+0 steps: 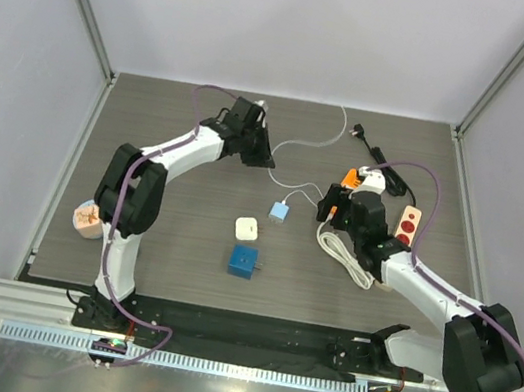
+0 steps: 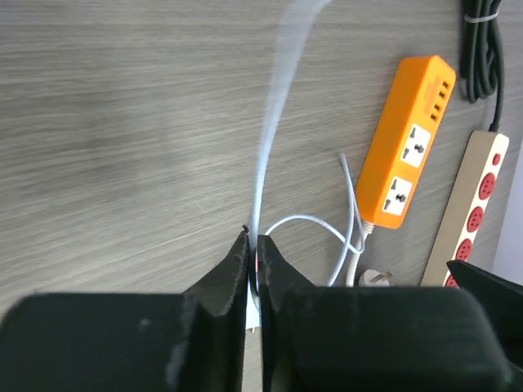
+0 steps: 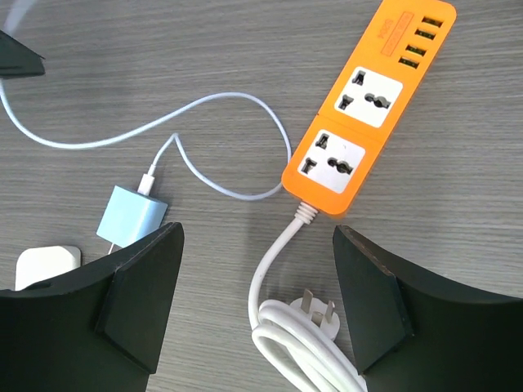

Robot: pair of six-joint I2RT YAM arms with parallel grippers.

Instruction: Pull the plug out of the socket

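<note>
An orange power strip (image 3: 368,106) lies on the wooden table, and both its sockets show empty. A light-blue charger plug (image 3: 131,216) lies flat to its left with a thin white cable (image 3: 212,102) plugged into it. My right gripper (image 3: 257,237) is open and empty, hovering over the strip's white cord (image 3: 278,261) near the strip's end. My left gripper (image 2: 253,245) is shut on the thin white cable (image 2: 274,122), up at the table's back middle (image 1: 262,150). The strip is partly hidden under my right gripper (image 1: 333,209) in the top view.
A beige strip with red sockets (image 1: 407,225) and a black cord (image 1: 388,170) lie right of the orange strip. A white charger cube (image 1: 246,227) and a blue cube (image 1: 242,261) sit mid-table. A coiled white cord (image 1: 345,256) lies by my right arm. A peach object (image 1: 88,218) sits at the left edge.
</note>
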